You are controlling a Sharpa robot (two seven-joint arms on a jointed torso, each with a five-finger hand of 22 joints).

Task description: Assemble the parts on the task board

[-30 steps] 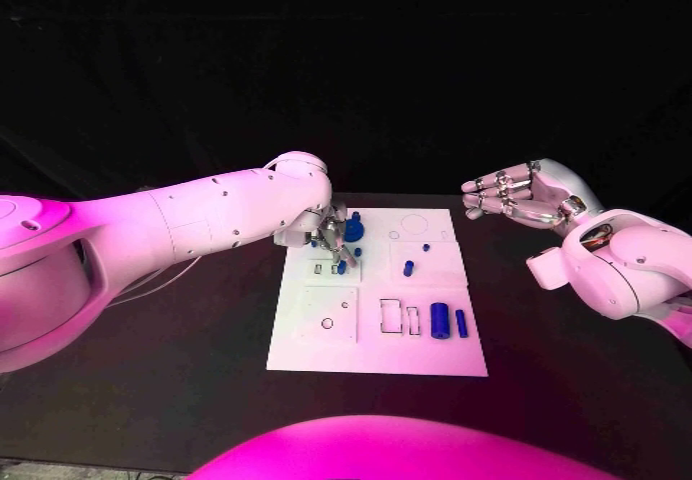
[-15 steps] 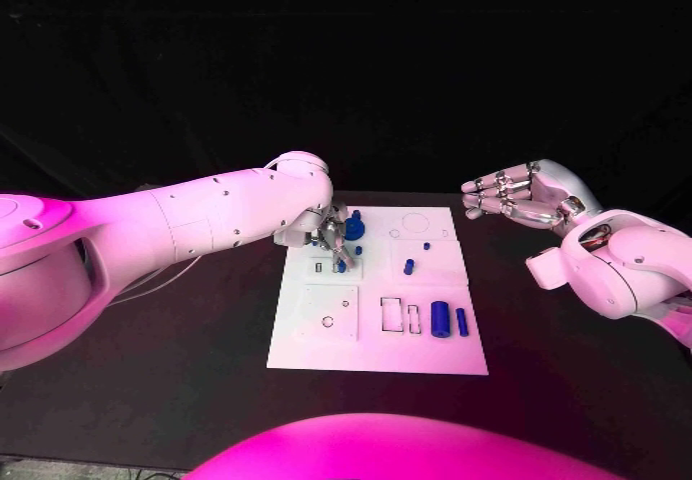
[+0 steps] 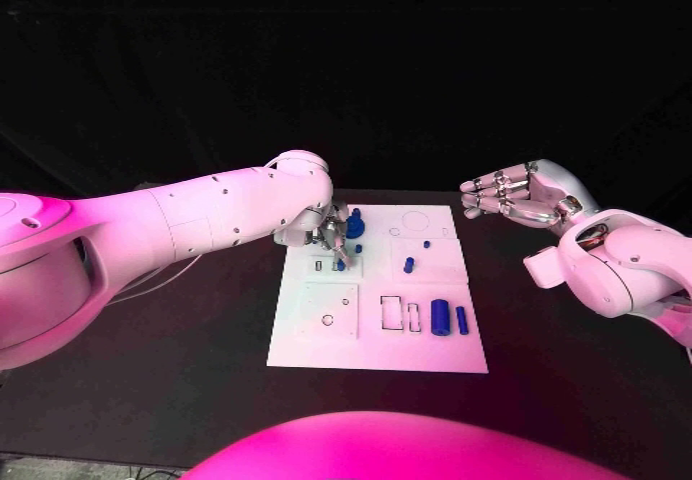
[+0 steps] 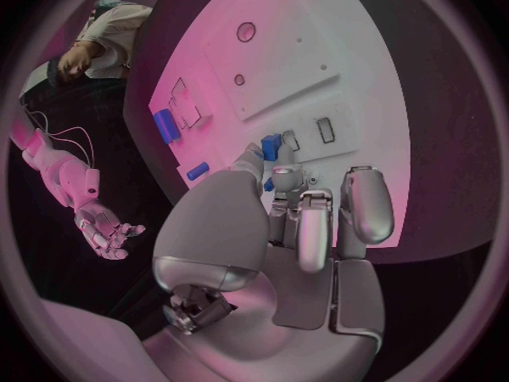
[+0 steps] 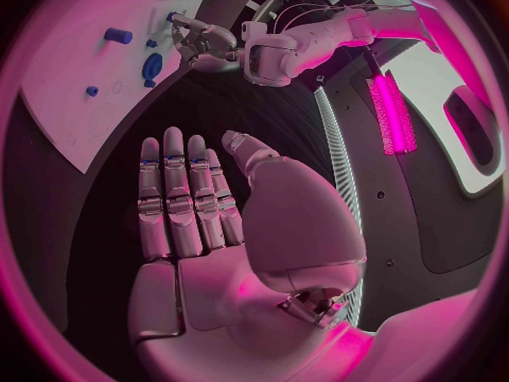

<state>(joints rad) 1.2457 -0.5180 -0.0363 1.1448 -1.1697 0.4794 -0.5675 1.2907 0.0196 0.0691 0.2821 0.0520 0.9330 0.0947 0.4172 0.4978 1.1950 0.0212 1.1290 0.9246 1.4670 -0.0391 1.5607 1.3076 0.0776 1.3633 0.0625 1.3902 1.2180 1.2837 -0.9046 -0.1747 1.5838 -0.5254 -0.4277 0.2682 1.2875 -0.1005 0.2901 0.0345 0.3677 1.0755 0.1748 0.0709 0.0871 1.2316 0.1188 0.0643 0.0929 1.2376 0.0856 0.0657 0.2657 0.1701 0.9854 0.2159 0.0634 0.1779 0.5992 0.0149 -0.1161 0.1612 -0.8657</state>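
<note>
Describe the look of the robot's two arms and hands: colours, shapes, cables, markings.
Both arms are smooth, rounded white shells dotted with small dark screw holes. The left hand and right hand are silver metal, with segmented fingers, bulging palm covers and lighter fingertip pads. Thin cables run along the left arm. A dark opening in the right arm near the wrist shows wiring inside.

A black table (image 3: 173, 350) fills the scene. A white rectangular task board (image 3: 378, 345) lies flat at its middle, long side running away from the robot, with dark table surface showing on every side of the board.
</note>
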